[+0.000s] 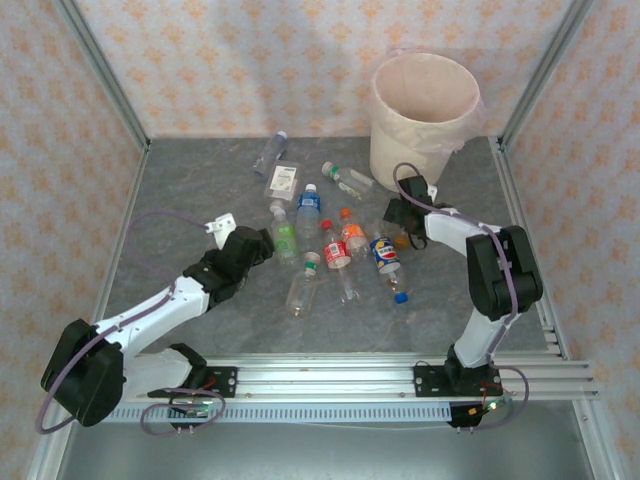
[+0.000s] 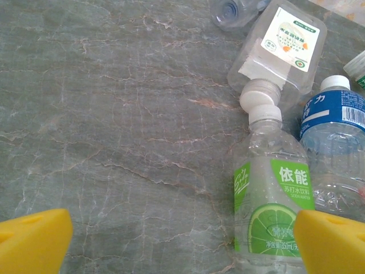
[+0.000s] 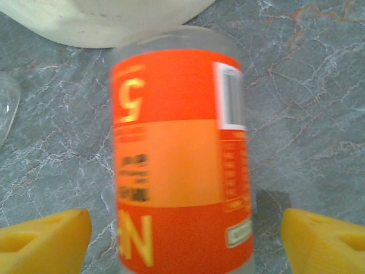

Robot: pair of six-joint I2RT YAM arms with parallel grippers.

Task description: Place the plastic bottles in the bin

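Since no bottle has reached it, the bin [image 1: 410, 150] at far right holds only its liner; the plastic bottles [image 1: 337, 257] lie scattered mid-desk.

- Right end effector [image 3: 185, 240]: released, yellow fingers [image 3: 45, 240] standing either side of the orange-label bottle [image 3: 182, 142] with gaps showing, nothing grasped. Likely chosen because it lies just beside the bin's base. Label is blurred: large yellow characters, one resembling "5", and a barcode.
- Left end effector [image 2: 182, 240]: released wide, well above the grey marbled desk [image 2: 114, 114], the lime-label bottle [image 2: 271, 211] just inside its right finger, probably lined up as its own pick. Label reads "依能", with a lime slice.
- Blue-label bottle [image 2: 333, 131]: touching the lime one's right side; "力" is legible.
- Flat square bottle [image 2: 285, 43]: white label with an orange-fruit picture, print too small to read.
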